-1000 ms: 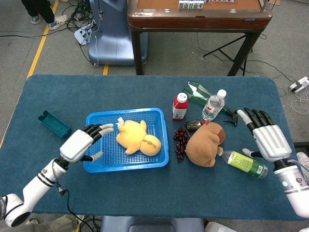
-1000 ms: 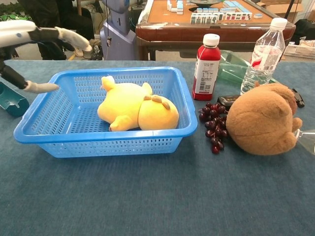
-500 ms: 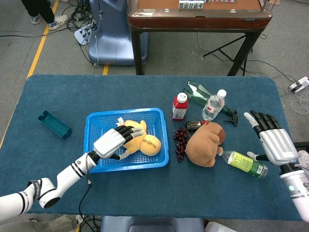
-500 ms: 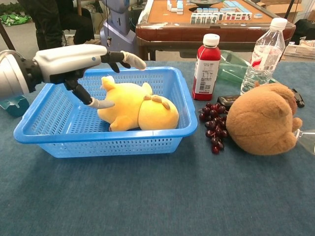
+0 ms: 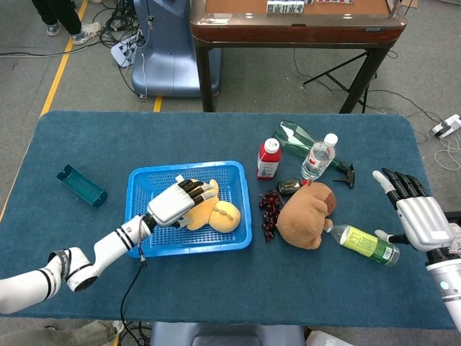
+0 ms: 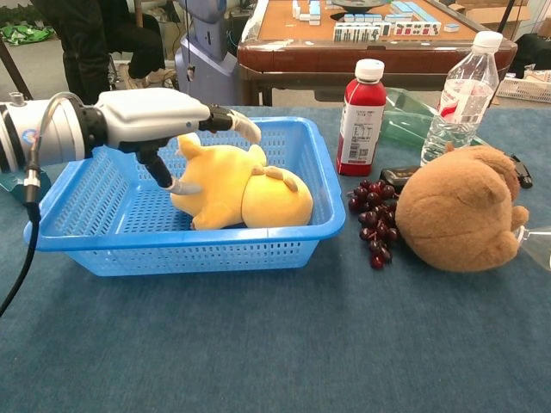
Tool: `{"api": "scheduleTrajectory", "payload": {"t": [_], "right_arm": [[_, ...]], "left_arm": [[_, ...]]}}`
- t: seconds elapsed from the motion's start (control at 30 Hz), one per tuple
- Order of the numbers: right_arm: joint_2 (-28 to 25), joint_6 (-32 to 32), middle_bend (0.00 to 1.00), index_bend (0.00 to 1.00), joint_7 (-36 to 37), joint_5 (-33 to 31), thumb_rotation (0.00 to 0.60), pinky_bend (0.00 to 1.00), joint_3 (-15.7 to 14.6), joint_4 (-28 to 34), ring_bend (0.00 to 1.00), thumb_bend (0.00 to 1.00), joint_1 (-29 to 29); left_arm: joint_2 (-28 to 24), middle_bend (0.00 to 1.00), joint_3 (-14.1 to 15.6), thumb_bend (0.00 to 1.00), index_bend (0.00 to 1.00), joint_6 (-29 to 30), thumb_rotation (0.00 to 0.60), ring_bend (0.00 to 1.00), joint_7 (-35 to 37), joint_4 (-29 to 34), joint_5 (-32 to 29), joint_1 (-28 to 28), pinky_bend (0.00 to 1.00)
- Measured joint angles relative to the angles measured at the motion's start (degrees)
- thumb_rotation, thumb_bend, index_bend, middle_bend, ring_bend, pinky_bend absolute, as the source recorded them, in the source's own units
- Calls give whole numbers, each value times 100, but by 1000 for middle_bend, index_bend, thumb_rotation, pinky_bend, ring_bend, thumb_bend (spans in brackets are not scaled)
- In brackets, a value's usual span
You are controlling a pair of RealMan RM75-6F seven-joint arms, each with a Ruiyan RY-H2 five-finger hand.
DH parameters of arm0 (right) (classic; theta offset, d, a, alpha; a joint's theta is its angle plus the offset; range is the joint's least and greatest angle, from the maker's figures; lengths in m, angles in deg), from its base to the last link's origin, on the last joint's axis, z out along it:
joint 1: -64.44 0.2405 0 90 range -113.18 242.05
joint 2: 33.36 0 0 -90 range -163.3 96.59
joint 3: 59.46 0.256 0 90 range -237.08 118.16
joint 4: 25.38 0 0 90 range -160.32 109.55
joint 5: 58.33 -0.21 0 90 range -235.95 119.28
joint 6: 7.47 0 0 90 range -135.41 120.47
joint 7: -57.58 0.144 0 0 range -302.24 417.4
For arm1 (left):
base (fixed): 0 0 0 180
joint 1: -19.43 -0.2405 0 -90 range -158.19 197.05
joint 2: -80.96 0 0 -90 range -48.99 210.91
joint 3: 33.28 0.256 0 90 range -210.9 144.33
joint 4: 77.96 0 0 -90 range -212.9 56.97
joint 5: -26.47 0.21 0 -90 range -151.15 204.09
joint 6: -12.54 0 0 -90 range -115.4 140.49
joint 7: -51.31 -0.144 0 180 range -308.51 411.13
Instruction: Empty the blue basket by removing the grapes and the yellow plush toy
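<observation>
A: Which step is in hand?

B: The grapes (image 5: 270,211) already lie out on the bench (image 5: 216,137), just right of the blue basket (image 5: 144,249) and beside the brown plush toy (image 5: 306,214), so it looks like the toy's turn. The yellow plush toy (image 6: 241,188) lies in the right half of the basket, on its floor.

A: And the left hand (image 5: 176,203)?

B: It is over the basket at the toy's left end. Its fingers (image 6: 241,125) are spread above the toy, with the thumb low against its near-left side; they are apart and grip nothing yet.

A: The right hand (image 5: 418,218)?

B: Well off at the right edge of the bench, fingers spread, holding nothing.

A: So what does the next move call for?

B: Probably closing the left fingers round the toy's soft body, then lifting it clear of the basket wall and setting it on bare bench. A shallow pinch could slip off the plush.
</observation>
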Motion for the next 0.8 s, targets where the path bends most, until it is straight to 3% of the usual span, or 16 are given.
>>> {"api": "scheduleTrajectory", "payload": {"t": [0.4,0.6,0.7,0.8], "right_arm": [[-6,-13,34,0,147,-8,600,64,64,-99,0,10,-139],[-16,-18,34,0,210,-26,600,65,98,-138,0,12,-196],[-21,-19,34,0,253,-33,600,65,115,-163,0,12,-221],[-20,-13,34,0,312,-38,600,65,137,-194,0,12,-244]], "left_arm": [[343,64,47,327,140,-537,600,101,-257,-269,-229,486,159],[589,75,61,327,225,-862,600,124,-580,-523,-489,665,157],[703,197,66,326,352,-920,600,285,-619,-634,-633,695,203],[797,338,79,326,488,-938,600,404,-664,-753,-734,696,316]]}}
